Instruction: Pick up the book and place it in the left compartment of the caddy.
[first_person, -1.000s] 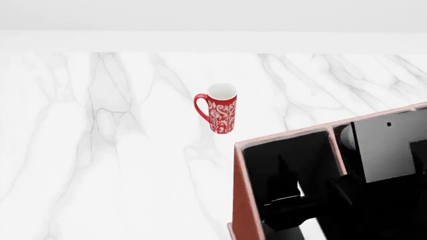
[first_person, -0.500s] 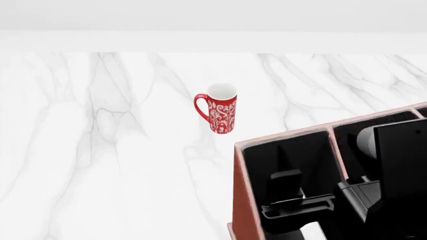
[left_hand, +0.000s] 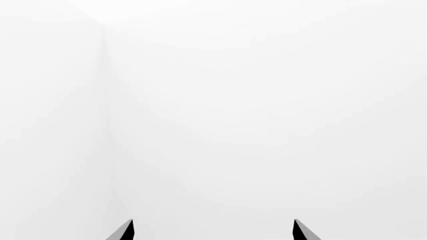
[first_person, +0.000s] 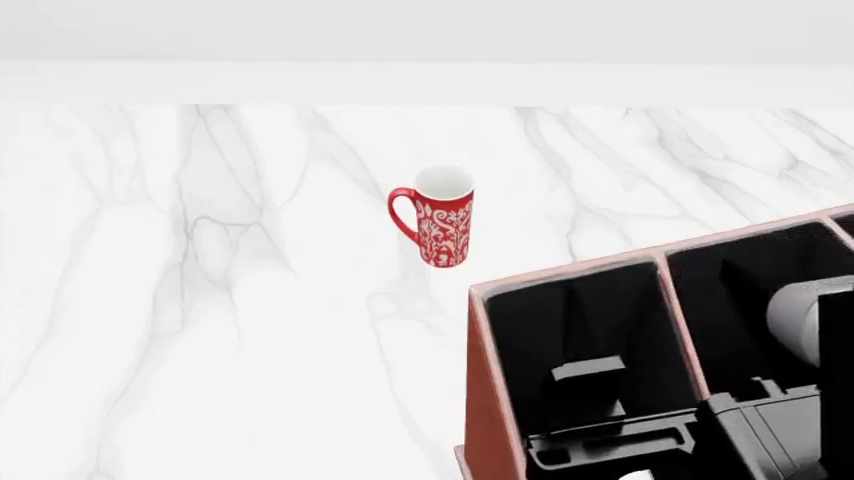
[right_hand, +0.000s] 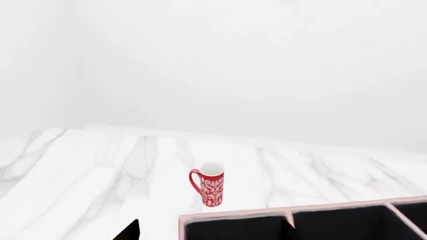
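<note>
Caddy (first_person: 483, 400) noted at the lower right of the head view: reddish-brown outer wall, pale trimmed rim, black lining. Left compartment (first_person: 567, 320) is seen as the long, black-lined section behind that wall, parted from the next section by a pale-edged divider. Marble table (first_person: 200, 300) is spread beneath it, white with grey veins. Red patterned mug (first_person: 445, 228) is stood upright on the table, apart from the caddy and farther from the robot, its handle turned to the robot's left.

Right arm (first_person: 767, 435) is seen low at the right of the head view, grey and black, held over the caddy's nearer end. Black shapes are seen in the lower part of the left compartment; whether they are arm parts or the book cannot be told against the black lining, so the book's place is left unrecorded.

Right gripper (right_hand: 210, 234): one dark fingertip (right_hand: 129, 231) is seen in the right wrist view, just outside the caddy's outer wall; its mate is lost against the black interior, so its opening cannot be told.

Left gripper (left_hand: 213, 233): two dark fingertips (left_hand: 125, 231) are seen spread wide, nothing between them, pointed at a plain white wall (left_hand: 267, 100).
</note>
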